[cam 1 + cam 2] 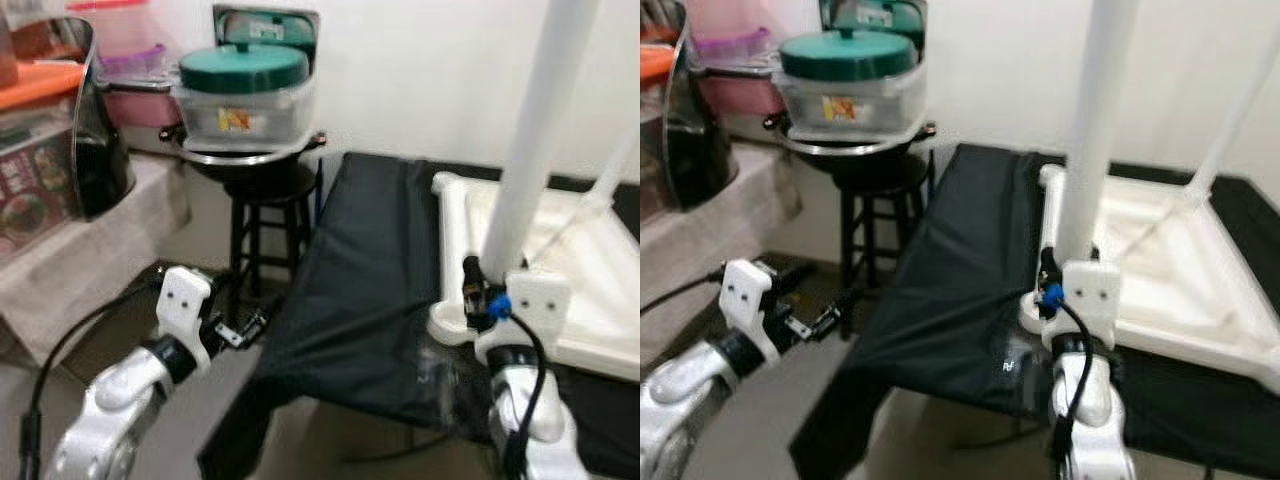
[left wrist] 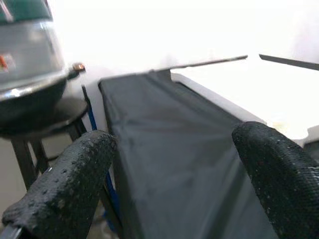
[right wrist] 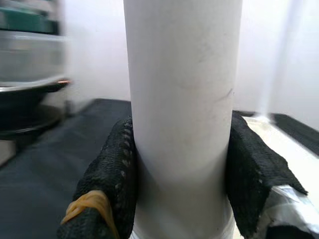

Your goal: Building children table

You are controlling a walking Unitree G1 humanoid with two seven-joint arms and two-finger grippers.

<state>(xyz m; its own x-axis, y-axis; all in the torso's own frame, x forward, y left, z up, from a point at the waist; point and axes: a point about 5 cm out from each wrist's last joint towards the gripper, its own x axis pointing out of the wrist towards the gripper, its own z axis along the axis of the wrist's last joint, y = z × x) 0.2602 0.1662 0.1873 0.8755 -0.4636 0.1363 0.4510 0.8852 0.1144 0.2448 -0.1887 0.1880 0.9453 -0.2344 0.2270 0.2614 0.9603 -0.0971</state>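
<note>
A white children's table top [image 1: 590,300] lies upside down on a surface covered by black cloth [image 1: 370,260]. A thick white leg [image 1: 535,130] is held upright in the air by its near left corner. My right gripper [image 1: 475,288] is shut on this leg [image 3: 182,99] just above its base, with black fingers [image 3: 112,169] pressed on both sides. A second, thinner-looking leg [image 1: 612,175] rises at a farther corner. My left gripper [image 1: 240,330] hangs open in the air left of the cloth's edge, its fingers [image 2: 70,184] apart with nothing between them.
A black stool [image 1: 268,215] stands beyond the left gripper, bearing a metal pot and a container with a green lid [image 1: 245,70]. A cloth-covered counter [image 1: 90,250] with a dark appliance [image 1: 95,140] runs along the left. A white wall is behind.
</note>
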